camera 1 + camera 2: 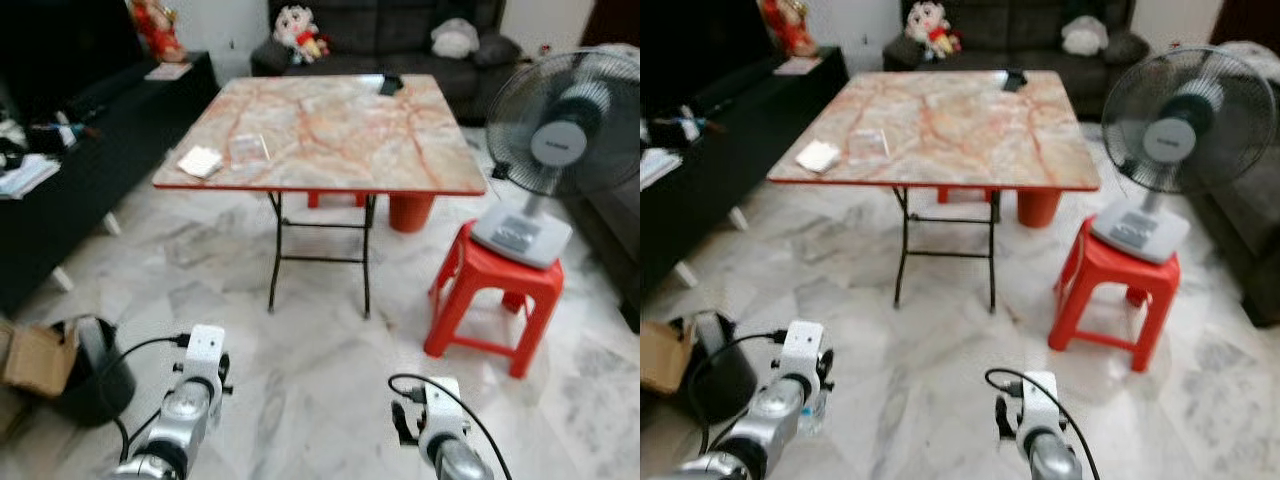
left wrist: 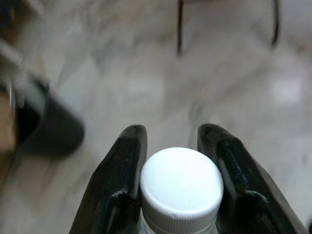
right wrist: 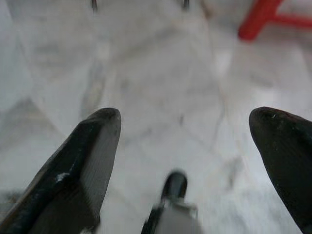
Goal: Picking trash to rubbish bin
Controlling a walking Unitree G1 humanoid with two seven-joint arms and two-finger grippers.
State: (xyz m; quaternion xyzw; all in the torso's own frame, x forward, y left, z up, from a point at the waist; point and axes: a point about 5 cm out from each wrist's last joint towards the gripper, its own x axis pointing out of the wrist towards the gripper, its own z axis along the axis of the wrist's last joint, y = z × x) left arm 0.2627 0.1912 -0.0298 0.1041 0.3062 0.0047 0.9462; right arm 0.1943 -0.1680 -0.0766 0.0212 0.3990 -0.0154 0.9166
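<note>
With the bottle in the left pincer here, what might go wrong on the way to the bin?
The left pincer grips the bottle only around its white cap, so it may slip or swing loose while walking. The black bin sits beside a cardboard box, so a loose drop could miss. Trash on the table is still uncollected.

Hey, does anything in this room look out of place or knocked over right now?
Nothing is spilled or toppled. The one odd placement is the fan, standing on a red plastic stool rather than the floor. Small flat items lie near the table edge. The left gripper holds a white-capped bottle; the bin sits left.
</note>
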